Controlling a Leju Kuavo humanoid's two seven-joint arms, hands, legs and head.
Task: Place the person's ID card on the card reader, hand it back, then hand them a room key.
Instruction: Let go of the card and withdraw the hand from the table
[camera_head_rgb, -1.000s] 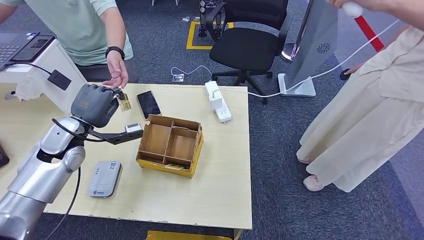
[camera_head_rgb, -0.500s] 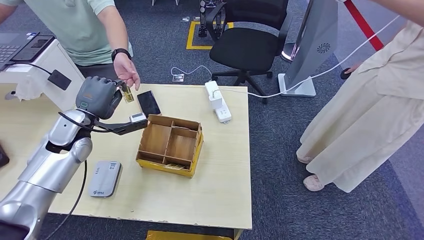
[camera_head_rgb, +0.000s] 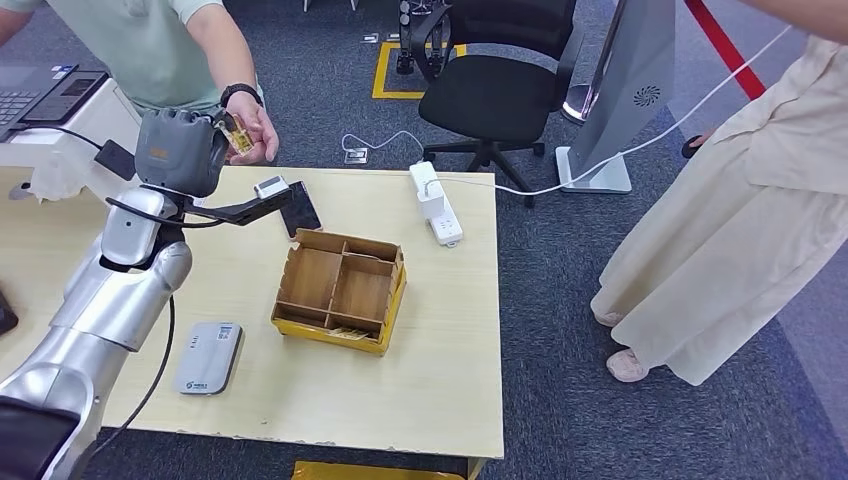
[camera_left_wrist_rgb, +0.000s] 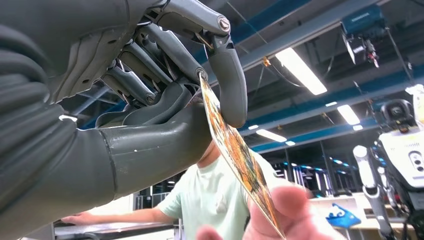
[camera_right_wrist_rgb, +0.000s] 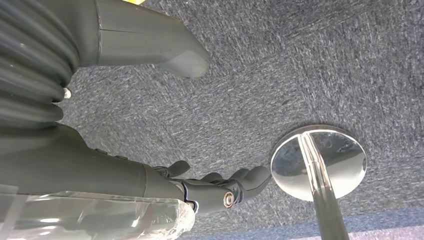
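The card (camera_left_wrist_rgb: 235, 150) is pinched by the left hand (camera_head_rgb: 180, 150) at the person's hand (camera_head_rgb: 255, 130); the fingers (camera_left_wrist_rgb: 227, 75) should be loosened only once it is taken. The right hand (camera_right_wrist_rgb: 220, 187) hangs empty, loosely curled.

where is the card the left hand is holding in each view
Head view: the card sits at the upper left, pinched at the tips of the left hand, against the person's hand.
Left wrist view: the card runs edge-on down the middle, from the left hand to the person's hand.
Right wrist view: not in it.
Shared landmark: the person's pale green shirt.
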